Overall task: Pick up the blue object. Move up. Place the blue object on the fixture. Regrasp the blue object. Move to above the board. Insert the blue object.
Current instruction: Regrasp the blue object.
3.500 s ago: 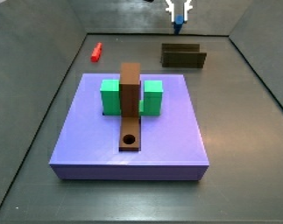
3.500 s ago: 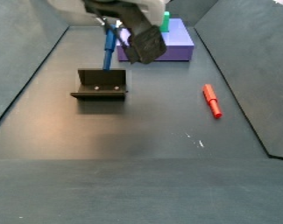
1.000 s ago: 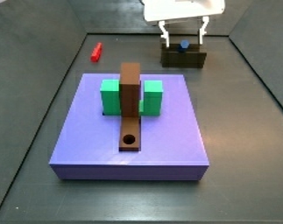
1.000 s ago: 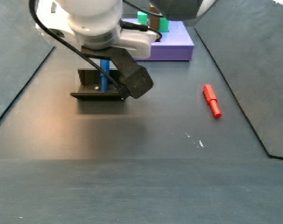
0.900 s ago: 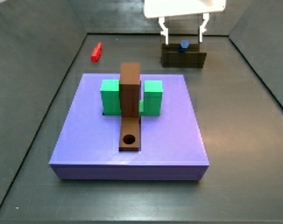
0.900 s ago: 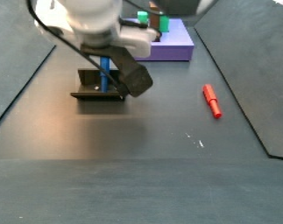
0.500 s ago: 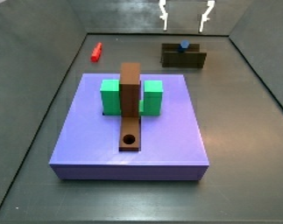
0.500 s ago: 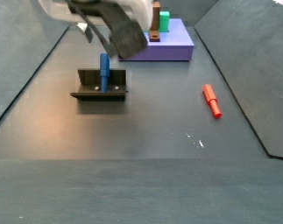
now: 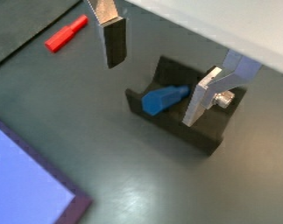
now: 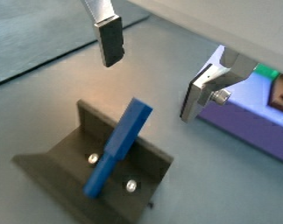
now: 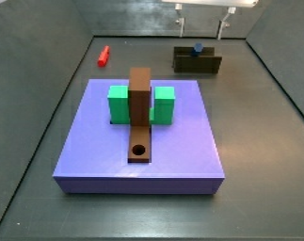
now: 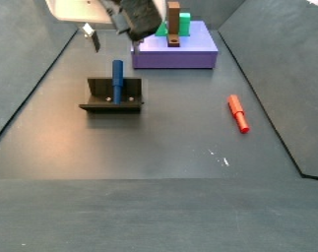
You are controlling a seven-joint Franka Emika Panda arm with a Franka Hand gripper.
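Directly below my gripper (image 9: 167, 66), whose jaws are hanging apart and empty, the blue object (image 10: 119, 146) is leaning in the fixture (image 9: 186, 110); descending off-centre for the regrasp risks toppling it onto the counter (image 12: 161, 148).

The two-finger silver gripper (image 9: 167, 61) hangs with its jaws wide apart and nothing between them. In both wrist views its flat silver fingers (image 10: 109, 39) with dark pads point downward. In a side view the gripper (image 11: 203, 11) is at the top edge of the frame, and in a side view the gripper (image 12: 108, 30) is at the upper left.
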